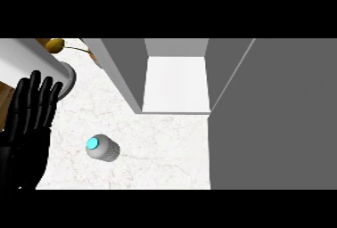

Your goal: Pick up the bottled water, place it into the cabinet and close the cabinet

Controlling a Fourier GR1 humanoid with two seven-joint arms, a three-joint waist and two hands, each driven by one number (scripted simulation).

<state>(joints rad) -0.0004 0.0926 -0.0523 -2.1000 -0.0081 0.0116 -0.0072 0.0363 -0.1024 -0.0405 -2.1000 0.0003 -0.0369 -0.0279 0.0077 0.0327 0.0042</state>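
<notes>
White marble counter (164, 151), head view: bottled water (102, 148) upright, blue cap up, standing free near the left hand (26, 129), untouched. Left hand at the left edge, fingers straight and slightly apart, resting. Cabinet (176, 84) ahead, door (276, 116) swung open, ready for loading. Right hand not visible. Cabinet depth and the yellow item (56, 44) at top left hard to make out
</notes>
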